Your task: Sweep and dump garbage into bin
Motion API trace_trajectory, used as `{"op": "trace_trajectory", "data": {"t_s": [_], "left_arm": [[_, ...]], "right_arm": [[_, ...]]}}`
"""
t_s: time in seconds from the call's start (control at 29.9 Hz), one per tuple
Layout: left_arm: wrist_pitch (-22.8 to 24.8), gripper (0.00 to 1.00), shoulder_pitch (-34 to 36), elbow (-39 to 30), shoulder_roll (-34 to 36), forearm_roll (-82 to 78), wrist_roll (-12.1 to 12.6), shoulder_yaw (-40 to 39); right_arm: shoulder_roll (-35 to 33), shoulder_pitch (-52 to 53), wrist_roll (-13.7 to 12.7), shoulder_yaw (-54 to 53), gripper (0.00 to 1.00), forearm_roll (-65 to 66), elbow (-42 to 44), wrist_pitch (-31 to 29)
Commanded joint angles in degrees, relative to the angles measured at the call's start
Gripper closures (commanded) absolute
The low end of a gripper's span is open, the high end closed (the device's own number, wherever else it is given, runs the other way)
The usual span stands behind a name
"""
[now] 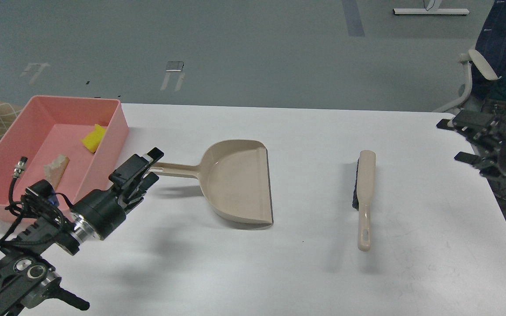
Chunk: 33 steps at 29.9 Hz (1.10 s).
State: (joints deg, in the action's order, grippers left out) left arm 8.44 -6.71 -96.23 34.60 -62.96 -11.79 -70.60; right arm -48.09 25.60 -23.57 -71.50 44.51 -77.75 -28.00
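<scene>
Both pieces of garbage lie inside the pink bin [114, 120] at the desk's [305, 263] far left corner: the yellow sponge [93, 138] rests near the right wall and the bread slice [57, 168] lies closer to the near side, apart from the sponge. Judged from this, the dumping is done.

The beige dustpan [240, 182] sits flat and empty on the desk, its handle pointing left toward the bin and its dark-lipped mouth facing right (a sensible lie for a pan set down beside the tub it was tipped over).

The left tool [149, 166] hangs right at the end of that handle, its fingers spread with a gap between them; it looks released, though whether a finger touches the handle tip is hard to tell from this angle.

The beige brush [366, 193] lies well apart to the right, bristles facing left toward the pan's mouth, nothing holding it.

The right tool [459, 140] hovers at the desk's right edge, well clear of the brush, its fingers apart and grasping nothing.
</scene>
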Motion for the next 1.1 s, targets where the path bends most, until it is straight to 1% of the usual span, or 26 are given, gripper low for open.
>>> {"op": "trace_trajectory", "data": {"t_s": [0.0,0.03,0.1,0.23,0.3,0.37,0.47,0.5,0.57,0.64,0.7,0.77,0.9,1.0,1.07], "left_arm": [[3.5,0.01,6.2,0.7,0.0,5.5,0.7,-6.2],[4.3,0.01,9.2,1.5,0.3,7.0,1.2,-7.1],[4.8,0.01,12.2,3.1,0.6,8.3,1.5,-7.3],[5.2,0.01,20.0,9.2,0.8,9.5,1.5,-7.0],[5.2,0.01,21.8,10.9,0.6,9.5,1.4,-6.6],[5.2,0.01,24.2,13.1,0.1,9.5,1.4,-6.5],[5.4,0.01,29.2,17.7,-1.5,9.5,1.5,-5.5],[5.2,0.01,31.8,20.1,-2.7,9.5,1.5,-4.3],[5.0,0.01,34.8,22.7,-3.8,9.5,1.5,-3.1],[5.0,0.01,39.7,28.1,-5.7,9.5,1.5,-1.1],[5.3,0.01,42.4,32.0,-7.8,9.5,1.5,-0.2],[5.4,0.01,44.1,34.5,-9.5,9.6,1.5,0.1],[6.2,0.01,48.7,44.5,-15.7,12.2,1.4,0.2],[8.2,0.01,50.1,48.8,-18.2,15.7,1.4,0.3],[8.9,0.01,50.2,49.6,-19.3,17.7,1.3,0.3]], "right_arm": [[6.4,6.4,0.0,-4.6,0.04,0.2,9.1,0.0],[7.5,8.8,0.1,-5.0,0.05,0.3,12.2,0.0],[8.5,11.0,0.4,-5.3,0.05,0.3,14.8,0.0],[14.2,16.8,2.7,-6.7,0.05,0.5,21.5,0.0],[14.9,18.0,3.5,-6.6,0.05,0.6,22.6,0.0],[17.3,19.3,4.8,-6.6,0.05,0.7,24.0,0.0],[20.1,20.9,7.0,-6.4,0.05,1.1,26.8,0.0],[21.3,21.9,8.7,-6.2,0.05,1.1,28.4,0.0],[22.5,22.7,10.5,-6.0,0.05,1.1,30.1,0.0],[25.4,23.7,13.4,-6.0,0.05,1.0,33.8,0.0],[27.0,23.8,14.6,-5.8,0.04,1.0,34.8,0.7],[27.8,23.7,15.0,-5.8,0.04,1.0,34.9,1.6],[30.6,23.5,15.7,-6.0,0.04,0.5,34.9,4.2],[31.7,23.5,16.4,-6.5,0.04,0.2,34.9,5.8],[32.4,23.4,16.5,-6.6,0.04,0.2,35.0,6.2]]}}
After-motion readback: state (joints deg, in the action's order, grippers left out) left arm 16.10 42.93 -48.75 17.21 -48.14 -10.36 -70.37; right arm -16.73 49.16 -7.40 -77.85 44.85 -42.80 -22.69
